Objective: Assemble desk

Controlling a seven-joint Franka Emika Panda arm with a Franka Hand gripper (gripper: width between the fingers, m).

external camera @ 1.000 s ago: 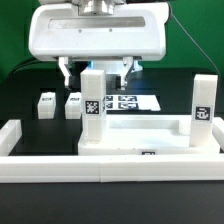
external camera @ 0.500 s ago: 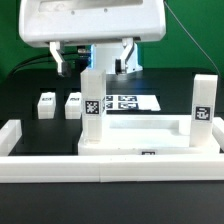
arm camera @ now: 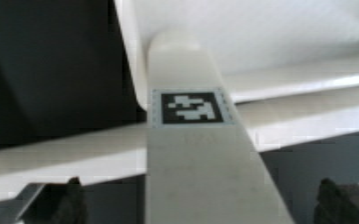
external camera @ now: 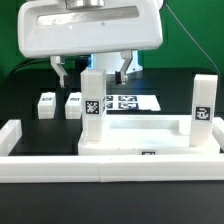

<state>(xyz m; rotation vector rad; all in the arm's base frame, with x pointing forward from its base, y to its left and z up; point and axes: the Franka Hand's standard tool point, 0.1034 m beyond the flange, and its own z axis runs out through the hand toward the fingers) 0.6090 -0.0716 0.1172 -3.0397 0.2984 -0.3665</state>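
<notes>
The white desk tabletop (external camera: 150, 133) lies flat inside the border wall, with two square legs standing upright on it. One leg (external camera: 92, 110) is at the exterior view's left and the other (external camera: 203, 112) at its right. Two loose legs (external camera: 45, 104) (external camera: 73, 104) rest on the black table behind. My gripper (external camera: 93, 72) hangs over the left standing leg, open, with a finger on each side of its top and a gap at both. In the wrist view that tagged leg (arm camera: 202, 150) runs between my gripper's (arm camera: 199, 203) dark fingertips (arm camera: 51, 200) without touching them; the tabletop (arm camera: 291, 45) lies beneath.
A long low white border wall (external camera: 110, 172) runs along the front and up both sides. The marker board (external camera: 128, 101) lies flat behind the left leg. A green backdrop stands at the far edge of the black table.
The jaws spread a little wider, away from the left leg's top. The hand lifted, then settled back to nearly the same height. The leg stays upright.
</notes>
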